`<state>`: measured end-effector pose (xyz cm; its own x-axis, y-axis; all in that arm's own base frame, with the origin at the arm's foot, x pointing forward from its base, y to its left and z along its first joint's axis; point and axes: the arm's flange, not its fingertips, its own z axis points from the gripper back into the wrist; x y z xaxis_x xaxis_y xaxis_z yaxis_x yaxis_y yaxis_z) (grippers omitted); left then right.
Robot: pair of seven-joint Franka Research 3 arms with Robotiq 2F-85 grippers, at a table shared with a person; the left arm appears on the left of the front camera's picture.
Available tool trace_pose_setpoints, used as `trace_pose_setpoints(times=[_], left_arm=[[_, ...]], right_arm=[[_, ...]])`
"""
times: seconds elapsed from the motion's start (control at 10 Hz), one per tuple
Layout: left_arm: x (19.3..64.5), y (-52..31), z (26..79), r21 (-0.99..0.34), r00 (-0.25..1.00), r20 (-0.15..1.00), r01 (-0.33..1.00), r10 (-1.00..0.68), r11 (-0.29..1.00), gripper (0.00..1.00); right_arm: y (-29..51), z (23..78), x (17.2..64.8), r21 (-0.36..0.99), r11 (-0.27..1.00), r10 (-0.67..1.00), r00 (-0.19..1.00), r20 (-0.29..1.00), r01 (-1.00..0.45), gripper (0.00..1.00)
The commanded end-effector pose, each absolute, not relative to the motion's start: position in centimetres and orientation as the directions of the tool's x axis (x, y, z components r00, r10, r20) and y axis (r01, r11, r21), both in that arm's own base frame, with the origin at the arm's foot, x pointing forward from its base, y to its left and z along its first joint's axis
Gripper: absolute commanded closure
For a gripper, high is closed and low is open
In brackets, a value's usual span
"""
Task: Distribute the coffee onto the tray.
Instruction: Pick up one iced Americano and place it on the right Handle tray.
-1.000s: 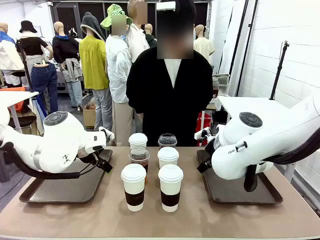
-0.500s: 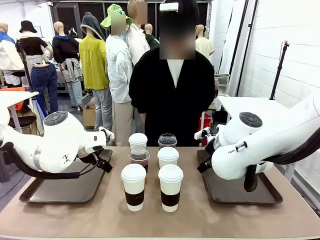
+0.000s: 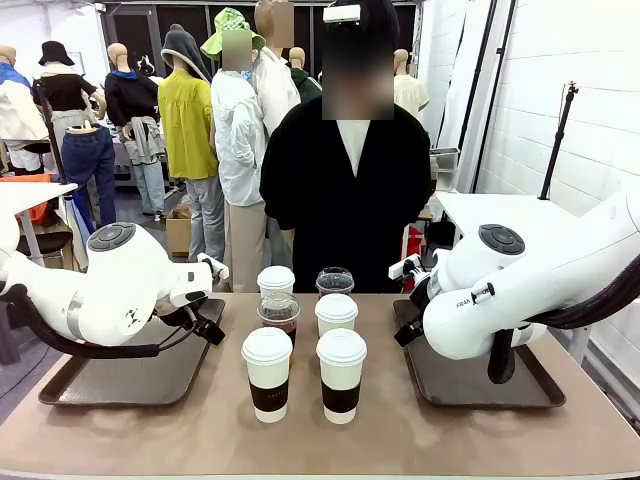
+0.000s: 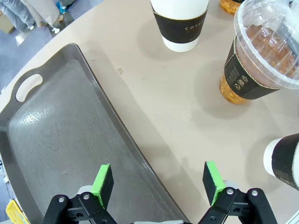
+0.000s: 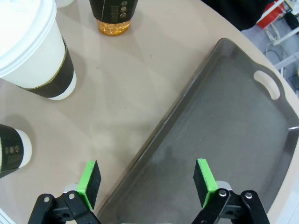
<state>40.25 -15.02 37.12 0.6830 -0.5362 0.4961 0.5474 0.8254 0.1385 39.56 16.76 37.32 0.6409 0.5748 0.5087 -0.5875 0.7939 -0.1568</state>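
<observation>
Six cups of coffee stand in the table's middle: tall white paper cups with brown sleeves (image 3: 268, 373), (image 3: 341, 375), (image 3: 336, 315), (image 3: 276, 281), and clear dome-lidded cups (image 3: 279, 315), (image 3: 334, 282). A dark tray (image 3: 120, 378) lies at the left and another tray (image 3: 485, 385) at the right, both bare. My left gripper (image 4: 158, 182) hovers open over the left tray's inner rim (image 4: 117, 135), with a clear cup (image 4: 261, 60) and a paper cup (image 4: 180, 23) ahead. My right gripper (image 5: 146, 179) hangs open over the right tray's rim (image 5: 187, 107), near a paper cup (image 5: 32, 51).
A person in a black top (image 3: 340, 190) stands at the far edge, behind the cups. Bare tabletop (image 3: 400, 440) runs along the near edge in front of the cups and between cups and trays.
The person has shifted slightly to the right. Both arms, the cups and the trays stay where they were.
</observation>
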Motion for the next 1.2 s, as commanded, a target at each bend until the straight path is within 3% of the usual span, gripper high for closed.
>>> trace_pose_setpoints(times=[0.0,0.4,1.1], left_arm=[[40.3,-15.0,37.1,0.138,0.683,0.496,0.547,-0.536,0.826,0.0],[39.5,-14.4,40.0,0.149,0.697,0.477,0.537,-0.536,0.831,0.0],[35.7,-15.3,52.4,0.202,0.643,0.479,0.582,-0.598,0.788,0.0]], right_arm=[[16.8,37.3,39.6,-0.157,0.794,0.575,0.641,0.509,-0.588,0.0],[16.2,40.5,39.3,-0.114,0.788,0.564,0.635,0.528,-0.606,0.0],[14.4,52.6,36.5,-0.108,0.711,0.61,0.533,0.587,-0.695,0.0]])
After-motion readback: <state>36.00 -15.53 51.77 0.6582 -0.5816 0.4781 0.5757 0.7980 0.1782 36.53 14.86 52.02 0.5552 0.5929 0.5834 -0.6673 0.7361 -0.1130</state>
